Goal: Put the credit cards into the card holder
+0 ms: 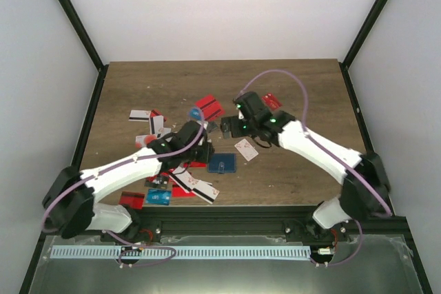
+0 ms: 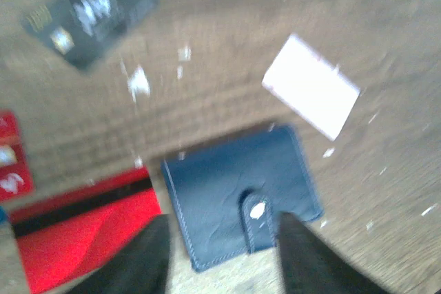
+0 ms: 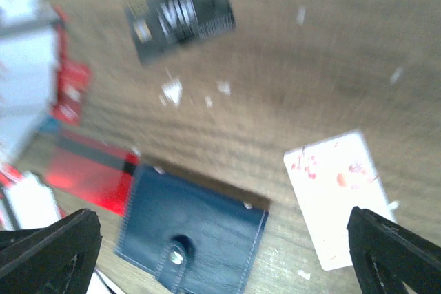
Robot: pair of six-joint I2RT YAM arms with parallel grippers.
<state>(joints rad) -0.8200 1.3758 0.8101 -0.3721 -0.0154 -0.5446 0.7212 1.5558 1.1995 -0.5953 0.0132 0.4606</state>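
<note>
The card holder (image 1: 224,163) lies shut on the wooden table, dark navy with its tab clasp snapped; it also shows below each wrist camera, card holder (image 2: 241,194) and card holder (image 3: 193,239). Credit cards lie scattered: a white one with red marks (image 1: 246,149) just right of the holder, red ones (image 1: 209,108) behind it, and a dark grey one (image 3: 180,18). My left gripper (image 1: 204,148) hovers at the holder's left, open, holding nothing (image 2: 220,256). My right gripper (image 1: 227,129) hangs above the holder's far side, wide open and empty (image 3: 220,253).
More cards are piled at the front left (image 1: 193,185), including a light blue one (image 1: 158,197) and a red one with a black stripe (image 2: 83,228). White and black cards (image 1: 141,115) lie at the left. Black frame posts border the table.
</note>
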